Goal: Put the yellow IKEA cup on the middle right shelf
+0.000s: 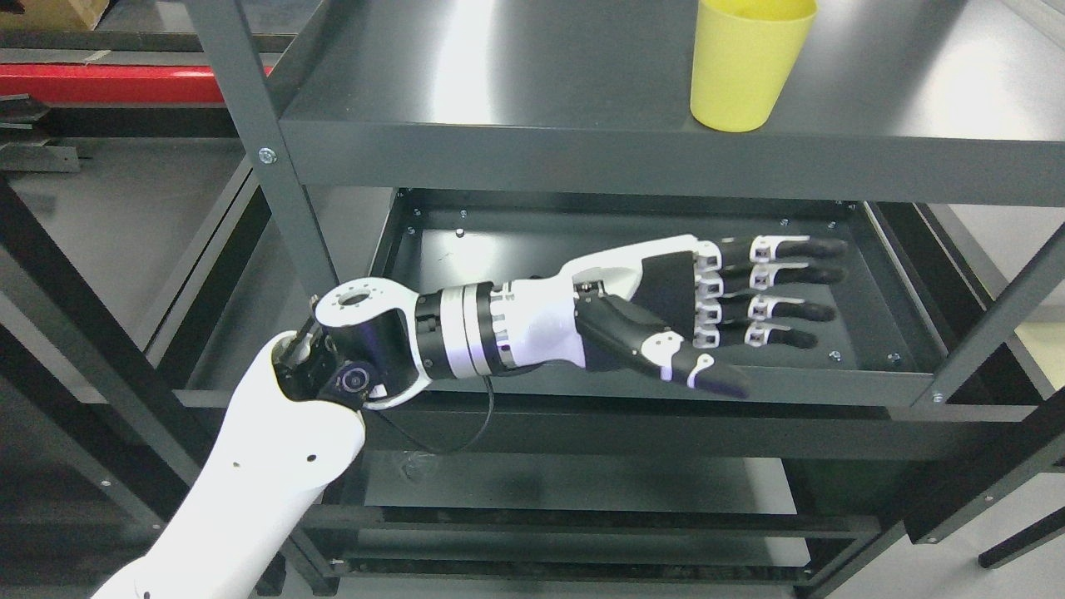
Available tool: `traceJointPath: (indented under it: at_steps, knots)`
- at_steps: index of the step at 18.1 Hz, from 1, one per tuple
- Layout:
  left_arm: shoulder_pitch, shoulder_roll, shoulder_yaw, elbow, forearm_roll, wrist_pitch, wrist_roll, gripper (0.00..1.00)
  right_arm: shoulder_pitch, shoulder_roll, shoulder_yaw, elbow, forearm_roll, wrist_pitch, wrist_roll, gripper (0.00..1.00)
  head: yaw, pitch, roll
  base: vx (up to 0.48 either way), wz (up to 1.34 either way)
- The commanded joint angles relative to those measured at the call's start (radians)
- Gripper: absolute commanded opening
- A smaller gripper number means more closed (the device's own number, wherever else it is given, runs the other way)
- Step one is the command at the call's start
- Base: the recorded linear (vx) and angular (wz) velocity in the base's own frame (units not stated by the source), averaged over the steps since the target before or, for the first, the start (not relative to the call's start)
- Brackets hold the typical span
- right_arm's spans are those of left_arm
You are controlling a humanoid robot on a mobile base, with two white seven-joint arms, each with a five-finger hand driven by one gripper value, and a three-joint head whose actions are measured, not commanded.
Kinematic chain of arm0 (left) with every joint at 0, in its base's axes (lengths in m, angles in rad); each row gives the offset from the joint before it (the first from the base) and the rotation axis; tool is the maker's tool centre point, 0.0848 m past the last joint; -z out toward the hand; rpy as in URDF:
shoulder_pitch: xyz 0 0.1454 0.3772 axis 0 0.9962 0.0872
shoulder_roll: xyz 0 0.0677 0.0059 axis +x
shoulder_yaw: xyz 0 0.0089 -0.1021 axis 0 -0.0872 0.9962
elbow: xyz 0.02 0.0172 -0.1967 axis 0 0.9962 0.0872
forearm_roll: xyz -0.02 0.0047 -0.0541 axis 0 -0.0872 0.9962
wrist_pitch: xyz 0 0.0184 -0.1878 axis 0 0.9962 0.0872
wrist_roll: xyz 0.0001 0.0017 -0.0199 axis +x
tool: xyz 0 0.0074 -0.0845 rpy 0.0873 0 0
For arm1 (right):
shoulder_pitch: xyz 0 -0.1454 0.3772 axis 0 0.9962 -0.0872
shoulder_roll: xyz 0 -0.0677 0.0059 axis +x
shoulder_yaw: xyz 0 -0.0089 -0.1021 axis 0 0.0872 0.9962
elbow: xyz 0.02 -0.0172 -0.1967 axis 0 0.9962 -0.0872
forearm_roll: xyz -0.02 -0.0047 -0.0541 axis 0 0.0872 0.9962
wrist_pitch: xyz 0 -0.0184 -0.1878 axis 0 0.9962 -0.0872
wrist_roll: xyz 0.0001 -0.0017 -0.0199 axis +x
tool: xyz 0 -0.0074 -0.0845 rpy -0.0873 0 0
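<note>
A yellow cup (747,62) stands upright on the right part of a dark grey shelf (532,91) near the top of the head view. Below it, my left hand (749,320) reaches in from the lower left. It stretches flat to the right over the lower tray shelf (466,249). Its fingers (782,291) are straight and spread, the thumb (691,362) points right, and it holds nothing. The hand is well below the cup and apart from it. My right arm does not show.
Grey uprights (266,158) frame the rack at left and right (998,324). Another shelf (582,491) lies beneath the tray. A red bar (116,83) and black framing sit at the far left.
</note>
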Motion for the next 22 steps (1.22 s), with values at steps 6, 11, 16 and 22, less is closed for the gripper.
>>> traceJointPath:
  at_steps: [6,11,16,22]
  knots:
    - [0.25,-0.048,0.083,0.327,-0.539,-0.371,0.008,0.99,0.014,-0.017,0.017,0.0,-0.025,0.001,0.001,0.99,0.0,0.0,0.0,0.0,0.0]
    - [0.363,-0.165,0.318,0.471,-0.947,-0.662,0.14,0.99,0.014,-0.017,0.017,0.0,-0.025,0.001,0.001,0.99,0.0,0.0,0.0,0.0,0.0]
    - [0.383,-0.165,0.329,0.433,-0.962,-0.674,0.466,0.99,0.014,-0.017,0.017,0.0,-0.025,0.001,0.001,0.99,0.0,0.0,0.0,0.0,0.0]
    - [0.463,-0.165,0.288,0.274,-0.963,-0.677,0.502,0.99,0.014,-0.017,0.017,0.0,-0.025,0.001,0.001,0.99,0.0,0.0,0.0,0.0,0.0]
